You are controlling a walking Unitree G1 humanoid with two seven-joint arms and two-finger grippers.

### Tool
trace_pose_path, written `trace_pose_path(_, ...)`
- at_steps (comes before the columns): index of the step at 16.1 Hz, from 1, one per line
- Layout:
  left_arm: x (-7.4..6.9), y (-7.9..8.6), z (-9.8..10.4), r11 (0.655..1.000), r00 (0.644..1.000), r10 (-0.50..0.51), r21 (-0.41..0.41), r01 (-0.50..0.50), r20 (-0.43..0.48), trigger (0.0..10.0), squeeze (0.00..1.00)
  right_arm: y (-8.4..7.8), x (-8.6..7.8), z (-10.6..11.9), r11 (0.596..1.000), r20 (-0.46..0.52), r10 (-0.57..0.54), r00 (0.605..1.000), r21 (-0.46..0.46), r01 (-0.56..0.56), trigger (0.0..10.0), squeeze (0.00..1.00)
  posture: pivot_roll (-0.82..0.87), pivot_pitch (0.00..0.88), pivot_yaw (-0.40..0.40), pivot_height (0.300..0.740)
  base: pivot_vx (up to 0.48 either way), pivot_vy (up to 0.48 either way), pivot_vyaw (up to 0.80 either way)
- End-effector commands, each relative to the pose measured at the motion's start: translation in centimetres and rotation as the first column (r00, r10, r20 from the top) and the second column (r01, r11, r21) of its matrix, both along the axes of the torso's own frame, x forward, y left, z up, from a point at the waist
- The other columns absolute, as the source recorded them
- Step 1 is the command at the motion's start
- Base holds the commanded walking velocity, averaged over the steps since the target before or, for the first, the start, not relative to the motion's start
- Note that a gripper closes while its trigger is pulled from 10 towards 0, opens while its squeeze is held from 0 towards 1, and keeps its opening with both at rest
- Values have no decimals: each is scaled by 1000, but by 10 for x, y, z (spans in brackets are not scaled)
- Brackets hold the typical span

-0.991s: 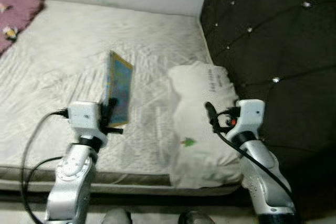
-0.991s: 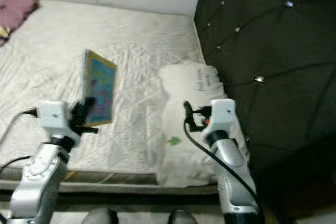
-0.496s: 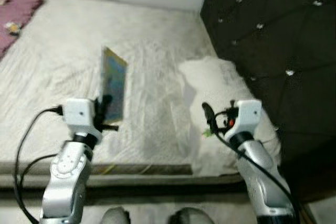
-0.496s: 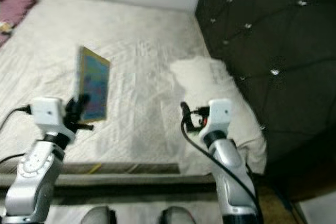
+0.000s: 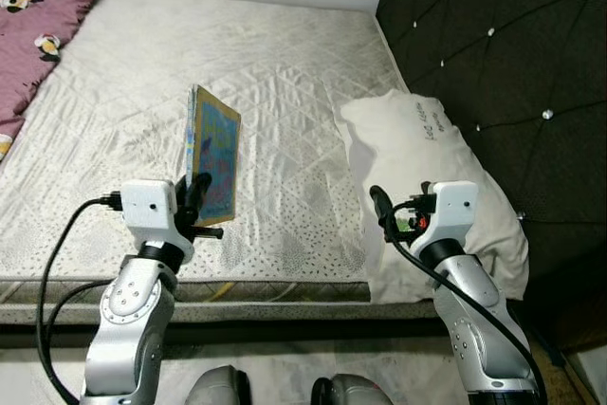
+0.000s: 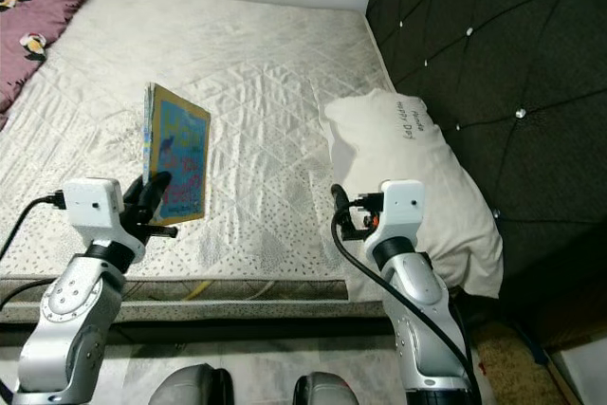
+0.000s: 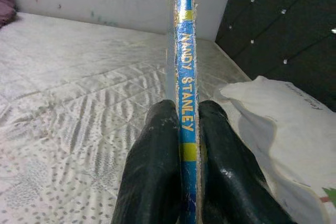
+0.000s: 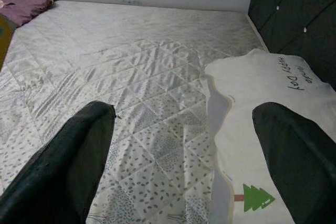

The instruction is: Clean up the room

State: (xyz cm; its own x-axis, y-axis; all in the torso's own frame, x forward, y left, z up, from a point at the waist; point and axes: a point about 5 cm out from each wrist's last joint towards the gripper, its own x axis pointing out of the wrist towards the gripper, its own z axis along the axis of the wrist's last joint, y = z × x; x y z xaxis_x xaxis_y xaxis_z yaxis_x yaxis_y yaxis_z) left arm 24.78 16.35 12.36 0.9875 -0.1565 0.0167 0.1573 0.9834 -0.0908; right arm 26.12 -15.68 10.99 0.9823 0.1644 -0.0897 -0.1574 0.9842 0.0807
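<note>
Here my left gripper (image 5: 196, 198) is closed tight on a thin book (image 5: 214, 155), its two black fingers (image 7: 157, 171) pinching the lower end of the blue and yellow spine, which reads "NANDY STANLEY" in my left wrist view. I hold the book upright on its edge, raised above the mattress (image 5: 285, 92) near its front edge, with the blue picture cover facing toward my right side. My right gripper (image 8: 184, 156) hangs over the front edge of the mattress with its jaws spread wide and nothing between them; one finger sits over the quilted surface and the other over the white pillow (image 5: 427, 187). That pillow lies along the right edge of the mattress, up against the dark tufted headboard (image 5: 512, 54), and carries some small printed lettering near its far end and a little green tree near its front end. A purple blanket (image 5: 33, 26) with small panda figures lies bunched at the far left corner of the mattress.
</note>
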Motion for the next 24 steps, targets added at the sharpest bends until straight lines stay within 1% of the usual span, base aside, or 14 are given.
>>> trace_pose_path(1,1,-4,12,1000,998,-23,-9,24,57,10000,0,-5,-1,3,1000,6,-25,1000,-6,25,10000,0,-19,91,-92,740,292,0,0)
trace_pose_path(11,2,-5,12,1000,998,-22,-7,22,58,10000,0,-6,0,5,1000,13,-23,1000,-9,24,10000,0,-21,85,-96,740,317,0,0)
trace_pose_path(14,3,-4,9,1000,999,-8,4,8,44,10000,0,-7,0,5,1000,13,-27,1000,-13,27,10000,0,-23,86,-96,740,0,0,0)
trace_pose_path(15,4,-4,6,999,1000,2,38,-3,27,10000,0,-7,0,5,1000,13,-27,1000,-14,27,10000,0,-23,86,-96,740,0,0,0)
trace_pose_path(16,4,-3,4,998,999,28,48,-29,20,10000,0,-8,0,5,999,13,-29,1000,-15,29,10000,0,-23,86,-96,740,0,0,0)
trace_pose_path(17,5,-3,2,999,999,41,24,-41,-2,10000,0,-8,0,6,999,14,-31,999,-15,31,10000,0,-23,86,-96,740,0,0,0)
trace_pose_path(19,5,-1,1,995,997,78,71,-77,-12,10000,0,-9,-1,6,999,12,-38,999,-8,38,10000,0,-22,96,-101,740,0,0,0)
trace_pose_path(21,2,3,1,998,999,46,31,-47,9,10000,0,-8,-2,7,999,12,-38,999,0,38,10000,0,-21,107,-102,740,0,0,0)
trace_pose_path(22,1,6,0,996,997,71,54,-71,1,10000,0,-6,-4,6,999,9,-37,999,3,37,10000,0,-20,110,-98,728,0,0,0)
trace_pose_path(24,2,6,-1,996,997,73,59,-73,-3,10000,0,-5,-5,5,999,6,-33,999,6,33,10000,0,-19,113,-96,699,0,0,0)
